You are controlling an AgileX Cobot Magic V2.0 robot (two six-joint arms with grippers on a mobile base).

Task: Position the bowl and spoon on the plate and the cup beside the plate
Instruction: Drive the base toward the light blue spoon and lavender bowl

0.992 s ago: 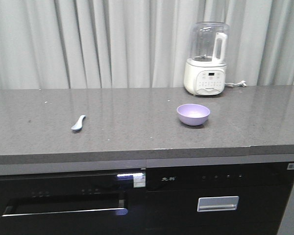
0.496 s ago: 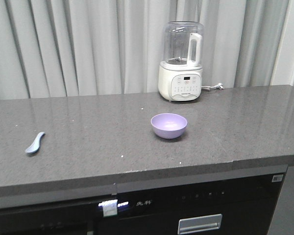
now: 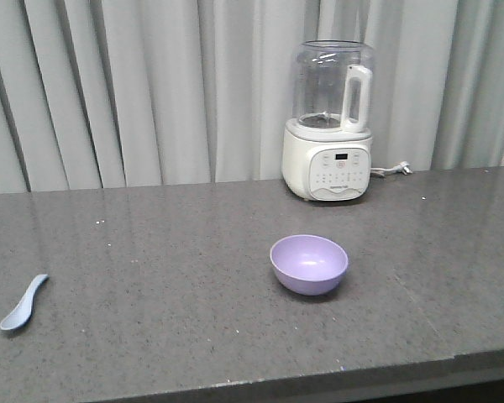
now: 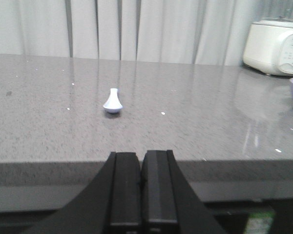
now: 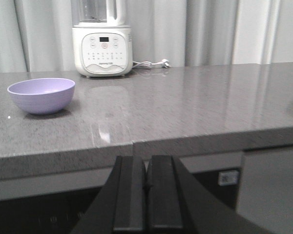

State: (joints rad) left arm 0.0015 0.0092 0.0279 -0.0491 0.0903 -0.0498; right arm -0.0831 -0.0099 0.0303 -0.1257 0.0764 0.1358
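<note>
Bowl, lavender and upright, sits on the grey counter in front of a white blender, well apart from the pale blue spoon lying far to its left. Left claw and right claw both hang before the counter's front edge, fingers pressed together, gripping nothing.

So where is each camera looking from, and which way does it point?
Front view: above and in front of the counter, looking down across it at the spoon, bowl and blender; no robot part shows.
Left wrist view: low by the counter edge, facing the spoon; shut left gripper at bottom.
Right wrist view: low by the counter edge, facing bowl and blender; shut right gripper at bottom.
Shared: the bowl is in all three.
</note>
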